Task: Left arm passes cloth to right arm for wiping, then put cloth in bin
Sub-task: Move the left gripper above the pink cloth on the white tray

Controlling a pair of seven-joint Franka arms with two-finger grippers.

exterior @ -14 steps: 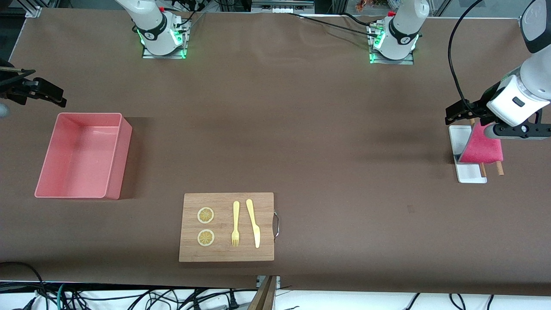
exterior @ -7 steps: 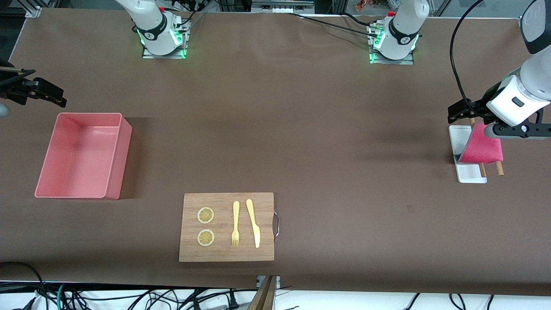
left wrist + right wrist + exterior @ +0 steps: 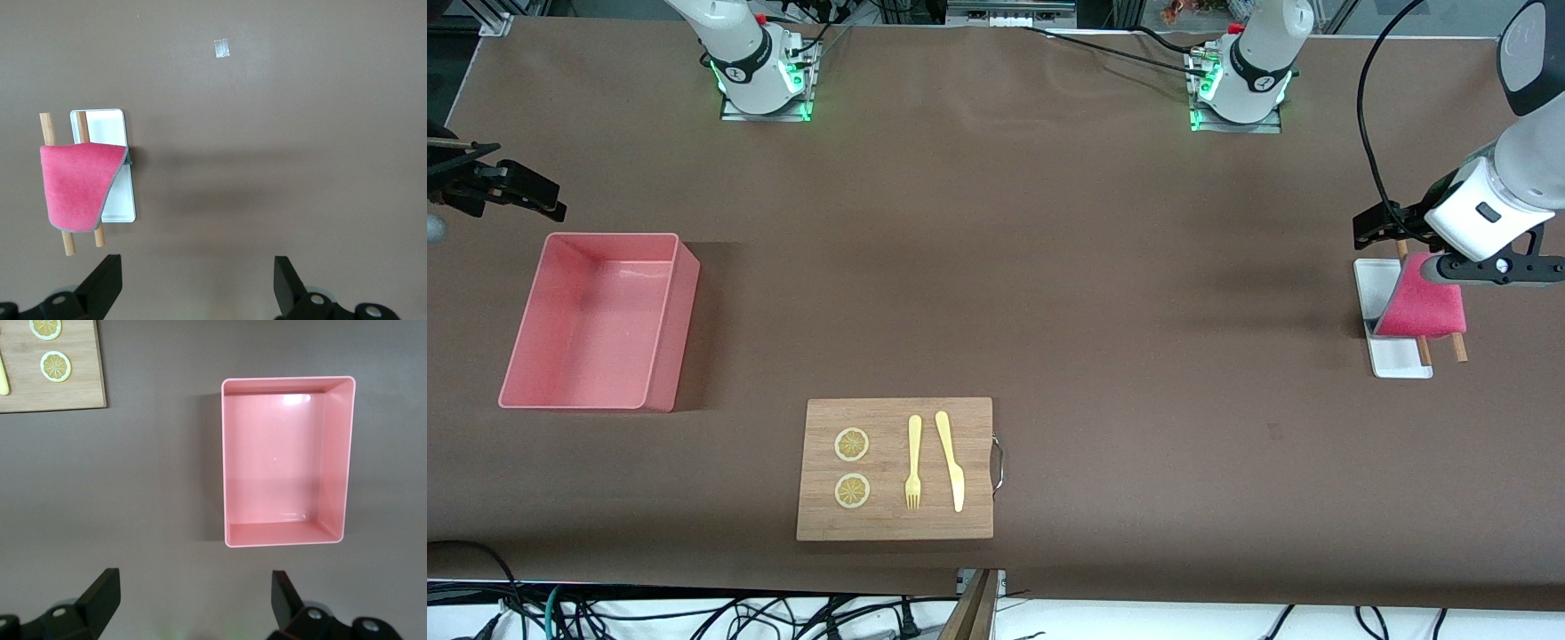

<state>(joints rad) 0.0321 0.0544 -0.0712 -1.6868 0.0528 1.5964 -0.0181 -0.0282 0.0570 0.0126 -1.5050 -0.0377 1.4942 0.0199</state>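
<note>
The magenta cloth (image 3: 1427, 307) (image 3: 77, 187) lies draped over two wooden sticks (image 3: 1458, 347) (image 3: 47, 127) on a small white tray (image 3: 1400, 360) (image 3: 103, 123) at the left arm's end of the table. My left gripper (image 3: 1383, 227) (image 3: 198, 267) hangs open and empty in the air, over bare table beside the tray and apart from the cloth. The pink bin (image 3: 591, 320) (image 3: 287, 460) stands empty at the right arm's end. My right gripper (image 3: 529, 191) (image 3: 195, 583) waits open and empty above the table, beside the bin.
A wooden cutting board (image 3: 978, 471) (image 3: 67, 387) with two lemon slices (image 3: 852, 444), a yellow fork (image 3: 913, 462) and a yellow knife (image 3: 951, 462) lies near the front edge. A small mark (image 3: 1274, 431) (image 3: 222, 48) sits on the brown table cover.
My left gripper has shifted slightly above the tray end, staying open. The cloth, the bin and the right arm have not moved.
</note>
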